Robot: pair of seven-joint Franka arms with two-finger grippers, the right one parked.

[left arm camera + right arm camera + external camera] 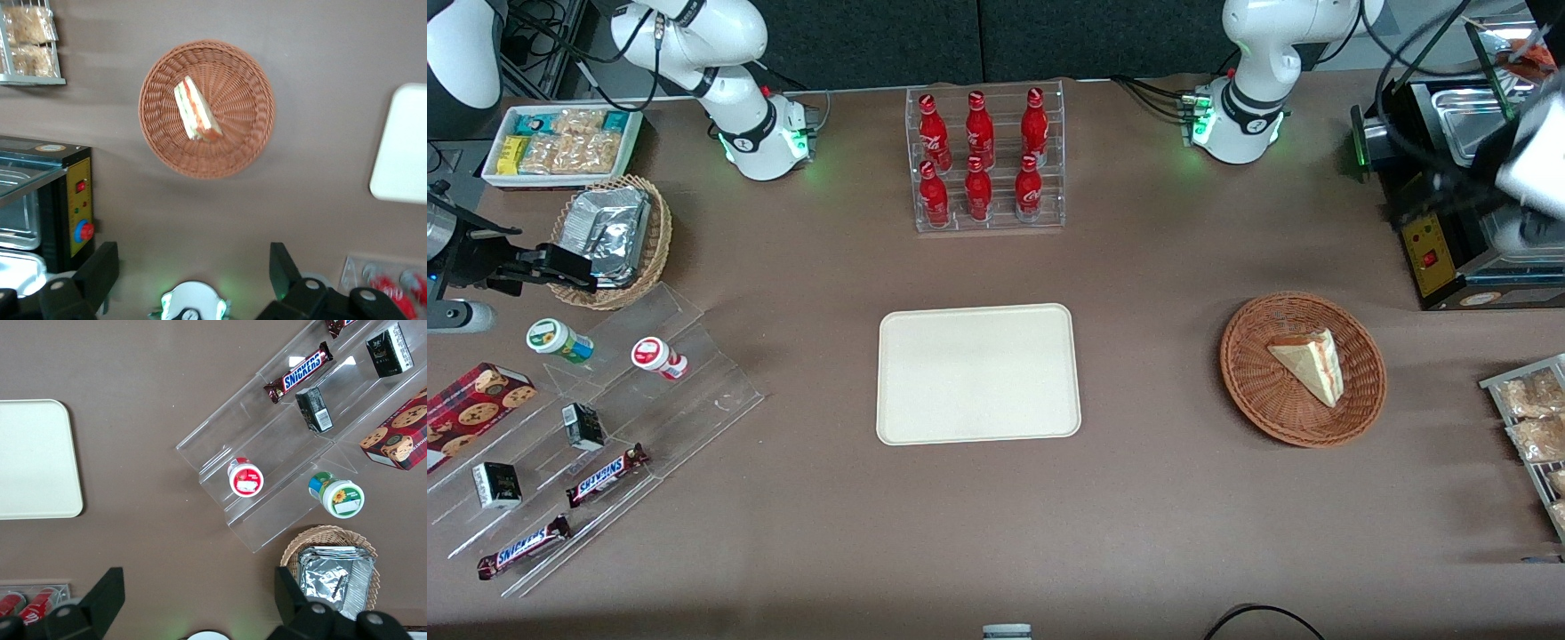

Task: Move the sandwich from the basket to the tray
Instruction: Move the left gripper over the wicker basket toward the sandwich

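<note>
- reddish wicker basket (1303,369) has the sandwich (1309,363) lying in it, so nothing's been moved yet
- cream tray (978,374) sits bare mid-table, well apart from the basket, toward the parked arm's end from it
- left gripper (193,267) hangs high above the table with fingers (100,270) spread wide, holding nothing
- sandwich is well below the gripper and off to one side, not between the fingers, so i'd say reach, grab, carry and drop are all left

Brown table top (1156,498) under even light, dark wall panels (978,36) above its upper edge
</note>
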